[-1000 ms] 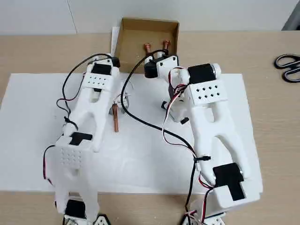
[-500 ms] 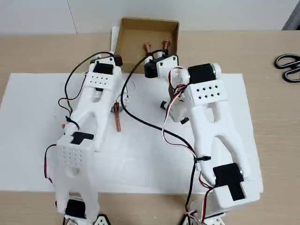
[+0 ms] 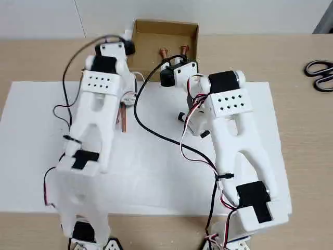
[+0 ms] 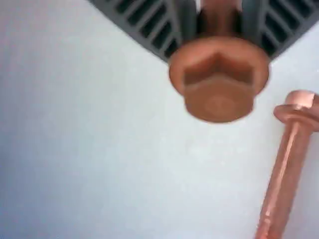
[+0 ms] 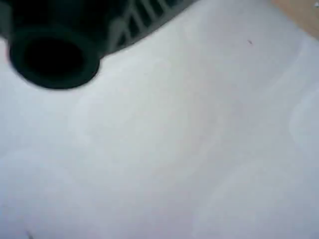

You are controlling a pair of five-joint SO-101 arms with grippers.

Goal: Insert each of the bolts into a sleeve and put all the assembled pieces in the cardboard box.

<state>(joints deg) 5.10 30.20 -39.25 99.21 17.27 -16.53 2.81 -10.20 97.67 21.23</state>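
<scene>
**High view:** Two white plastic arms stretch side by side over a white sheet on the pale wooden counter. The left arm is extended far forward, its wrist near the front left corner of the cardboard box. The right arm is folded more tightly, its wrist just before the box's front. Two copper-coloured bolts lie inside the box near that front edge. A copper shaft shows at the left arm's inner edge, over the sheet; which bolt it belongs to cannot be told. Black-handled scissors lie well apart at the counter's right side.

**Left wrist view:** The left tool pinches a bolt by its shank, between grey ribbed jaws, just behind the smooth, flanged hexagonal head. A second bolt, with a plain straight shank, lies on the sheet near it, apart from the held one.

**Right wrist view:** The right tool grips a black sleeve, a short tube with its round dark bore facing the camera. A grey ribbed jaw sits beside it, above the smooth sheet.
</scene>
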